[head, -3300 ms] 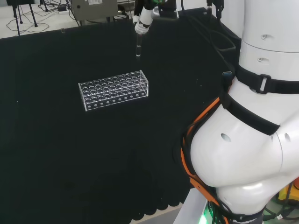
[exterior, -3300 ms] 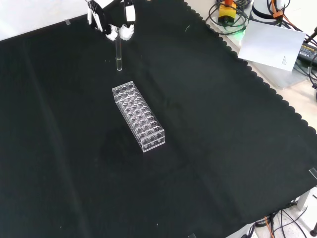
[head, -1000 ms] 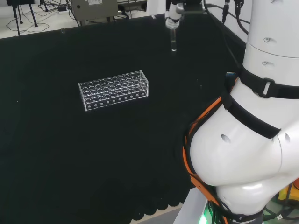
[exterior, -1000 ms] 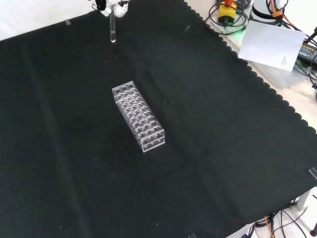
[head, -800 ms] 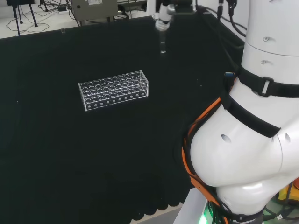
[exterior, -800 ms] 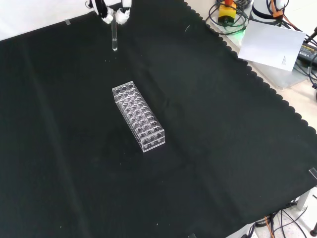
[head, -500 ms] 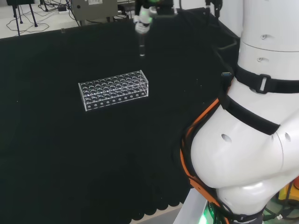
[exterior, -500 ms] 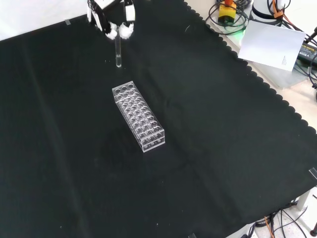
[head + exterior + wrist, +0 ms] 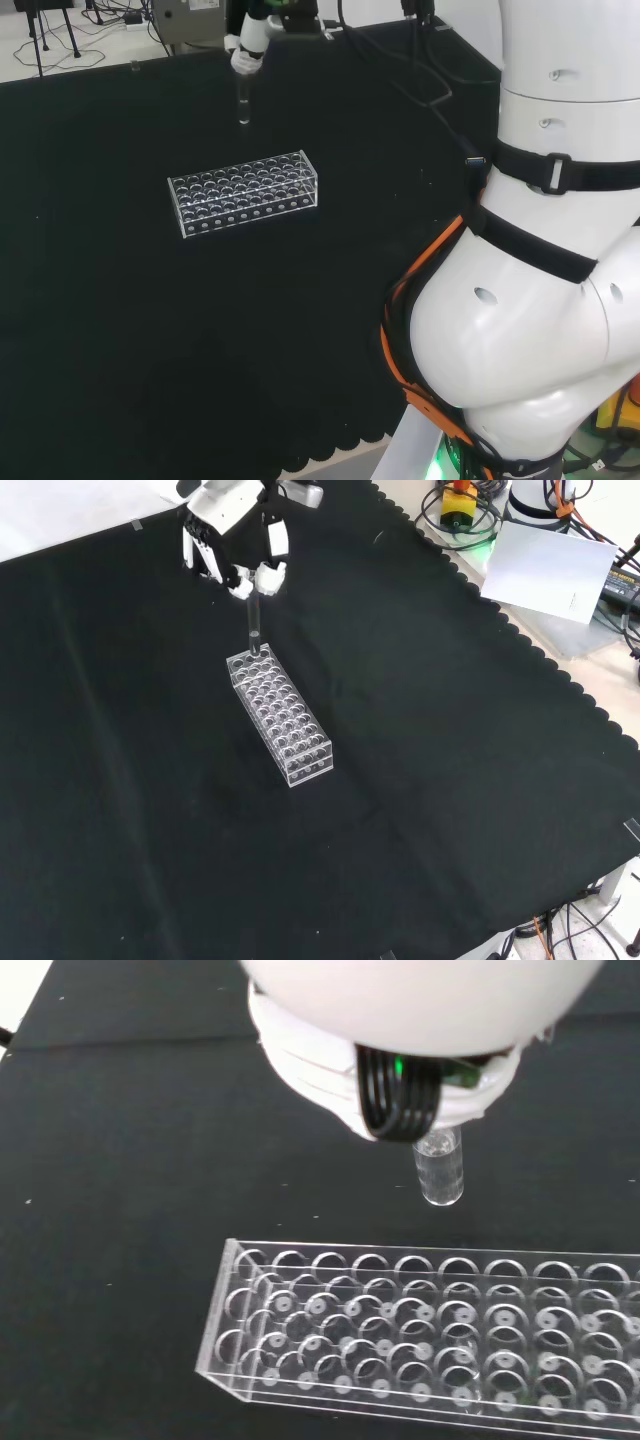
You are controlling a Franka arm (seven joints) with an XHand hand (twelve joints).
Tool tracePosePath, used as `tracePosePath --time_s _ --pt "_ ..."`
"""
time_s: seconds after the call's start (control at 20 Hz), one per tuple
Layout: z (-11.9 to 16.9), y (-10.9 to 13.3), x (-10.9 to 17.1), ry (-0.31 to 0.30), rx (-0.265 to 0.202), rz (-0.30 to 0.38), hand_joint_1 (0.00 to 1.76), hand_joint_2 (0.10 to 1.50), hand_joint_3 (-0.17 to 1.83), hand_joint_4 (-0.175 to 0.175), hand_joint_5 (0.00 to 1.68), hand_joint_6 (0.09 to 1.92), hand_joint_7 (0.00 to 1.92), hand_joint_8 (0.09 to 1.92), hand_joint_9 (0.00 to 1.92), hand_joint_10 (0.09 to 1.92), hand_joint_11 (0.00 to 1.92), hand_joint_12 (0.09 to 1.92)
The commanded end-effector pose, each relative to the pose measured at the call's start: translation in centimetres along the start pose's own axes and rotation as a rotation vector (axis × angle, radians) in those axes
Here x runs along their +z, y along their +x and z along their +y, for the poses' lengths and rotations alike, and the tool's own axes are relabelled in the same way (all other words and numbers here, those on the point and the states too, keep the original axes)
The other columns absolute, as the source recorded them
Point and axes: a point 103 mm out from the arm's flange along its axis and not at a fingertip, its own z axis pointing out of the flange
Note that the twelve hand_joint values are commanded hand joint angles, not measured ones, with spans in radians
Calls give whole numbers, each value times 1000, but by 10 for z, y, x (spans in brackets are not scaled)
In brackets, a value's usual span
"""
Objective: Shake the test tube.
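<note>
While the hand point(image 9: 232, 535) hangs over the black-clothed table point(image 9: 450, 780), its fingers point(image 9: 268, 577) are curled in and pinch the top of the test tube point(image 9: 253, 620), which hangs upright below them. In the front view the tube's lower end sits just above the far end of the clear rack point(image 9: 281, 716); whether it touches the rack cannot be told. In the head view the hand point(image 9: 246, 52) holds the test tube point(image 9: 242, 104) in the air, above and behind the rack point(image 9: 245, 192). From the wrist view the test tube's rounded end point(image 9: 440, 1173) shows clear of the rack point(image 9: 420, 1330), over bare cloth beside its holes.
</note>
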Motion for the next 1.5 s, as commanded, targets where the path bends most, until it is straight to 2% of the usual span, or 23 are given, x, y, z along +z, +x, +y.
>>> tracePosePath --time_s 0.05,0.25,0.7,0.95,1.05,1.2,1.5 --pt "-2 -11 1 9 18 -16 1442 517 792 -175 1372 502 1444 668 1491 140 874 1181" --pt "-10 -39 3 22 76 -42 1442 516 793 -175 1372 502 1444 668 1492 138 874 1181" --pt "-34 -115 -2 33 248 -84 1442 516 793 -175 1373 501 1445 667 1492 136 873 1181" --pt "-45 -139 -11 14 305 -86 1442 516 793 -175 1373 500 1445 666 1493 135 873 1181" --pt "-46 -140 -13 9 307 -83 1442 516 793 -175 1373 500 1445 667 1493 134 873 1181" --pt "-42 -132 -14 3 286 -73 1442 516 793 -175 1373 500 1446 666 1494 134 873 1181" --pt "-25 -96 -11 -1 207 -51 1442 516 793 -175 1374 499 1447 664 1494 133 872 1182"
